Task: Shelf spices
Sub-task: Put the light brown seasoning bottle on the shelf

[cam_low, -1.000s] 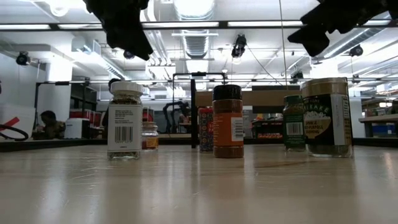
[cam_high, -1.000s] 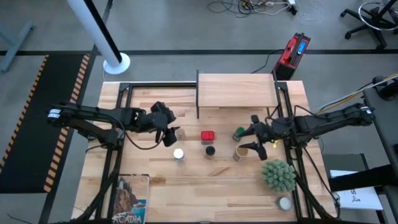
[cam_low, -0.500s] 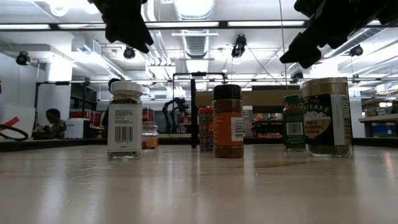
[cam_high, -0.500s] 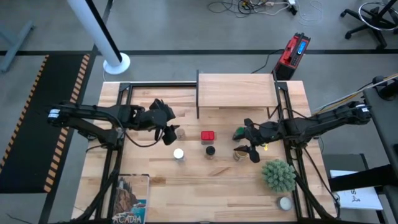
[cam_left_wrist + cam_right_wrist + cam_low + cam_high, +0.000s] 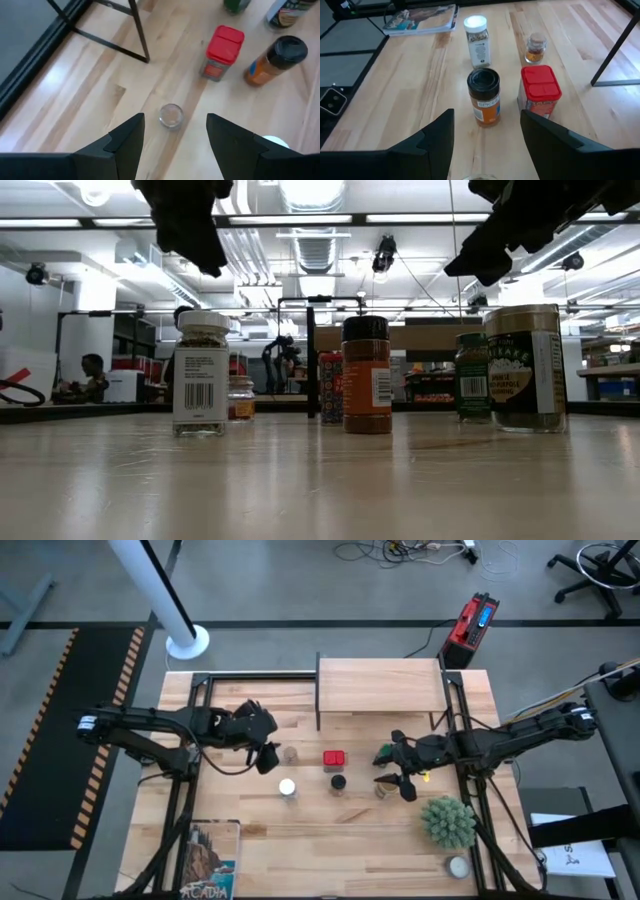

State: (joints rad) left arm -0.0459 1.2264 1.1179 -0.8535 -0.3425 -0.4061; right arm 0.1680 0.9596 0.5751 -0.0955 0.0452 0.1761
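Carefully now: left hand point(image 5: 175, 135), fingers wide, is hovering over the small grey-lidded jar point(image 5: 171, 116); it should be centering before descending, red tin point(image 5: 222, 52) at one o'clock.

Bare shelf point(image 5: 380, 685) top, jars point(image 5: 338, 783) crowded below

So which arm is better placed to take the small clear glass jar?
The left. Its open pincer hovers right by the small clear glass jar; the right pincer is beyond the red square tin.

robot lab: ceiling ducts point(image 5: 315, 250), floor cables point(image 5: 420, 550)
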